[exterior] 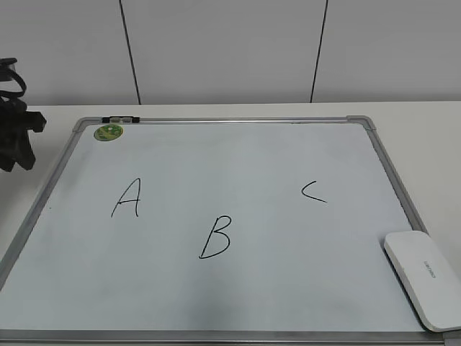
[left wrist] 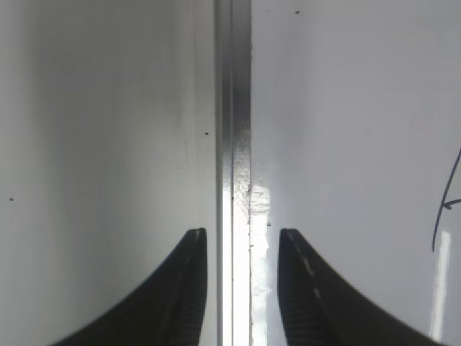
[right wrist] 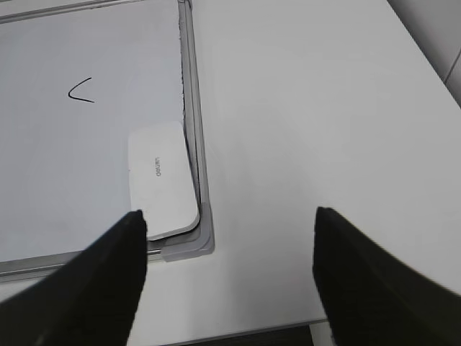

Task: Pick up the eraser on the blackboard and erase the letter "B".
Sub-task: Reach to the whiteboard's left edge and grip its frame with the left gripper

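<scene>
Where the blackboard (exterior: pixel 216 303) lies flat on the white bench (exterior: pixel 425 137), silver frame all round, grey corner pieces, pale surface; 3 black marker letters on it. Letter "A" (exterior: pixel 127 198) toward the left; the letter "B" (exterior: pixel 215 237) low and near the middle, slanted, intact; "C" (exterior: pixel 313 191) toward the right, faint and open. Small round green magnet (exterior: pixel 110 132) near the far left corner, just beside a short dark clip on the frame.

The eraser (exterior: pixel 424 278) flat at the near right corner of the board, white top up, small grey lettering visible, long side along the right frame edge, touching or overlapping it; well apart from the "B". Same eraser in the right wrist view (right wrist: pixel 161 179), tucked against the corner piece.

Right gripper (right wrist: pixel 229 249) above the bench, just off the board's near right corner; fingers spread wide, nothing between them; left fingertip (right wrist: pixel 130 231) well clear of the eraser, not touching it.

Left gripper (left wrist: pixel 241 249) over the board's left frame rail (left wrist: pixel 232 144), fingers parted with the rail running between them, holding nothing; part of a black stroke at the right edge of that view, likely the "A". Left arm (exterior: pixel 16 137) dark, at the far left of the exterior view, beside the board.
</scene>
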Robot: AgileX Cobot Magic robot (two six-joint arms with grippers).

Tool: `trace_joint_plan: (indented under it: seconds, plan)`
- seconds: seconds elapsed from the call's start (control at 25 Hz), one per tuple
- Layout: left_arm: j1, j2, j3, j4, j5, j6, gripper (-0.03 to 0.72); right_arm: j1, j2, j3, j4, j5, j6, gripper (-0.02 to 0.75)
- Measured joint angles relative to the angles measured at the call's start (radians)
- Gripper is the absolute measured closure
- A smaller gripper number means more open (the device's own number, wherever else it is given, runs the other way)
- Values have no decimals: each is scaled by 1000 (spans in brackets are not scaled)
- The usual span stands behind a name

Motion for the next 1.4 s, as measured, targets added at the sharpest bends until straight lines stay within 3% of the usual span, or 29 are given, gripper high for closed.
trace_joint_plan:
  seconds: [0.52,1.4]
  plan:
    - [0,124,-14,59,-20,-44,441,0,0,0,0,0,0,204]
    - [0,199,-17,53,-33,-51,435,0,0,0,0,0,0,204]
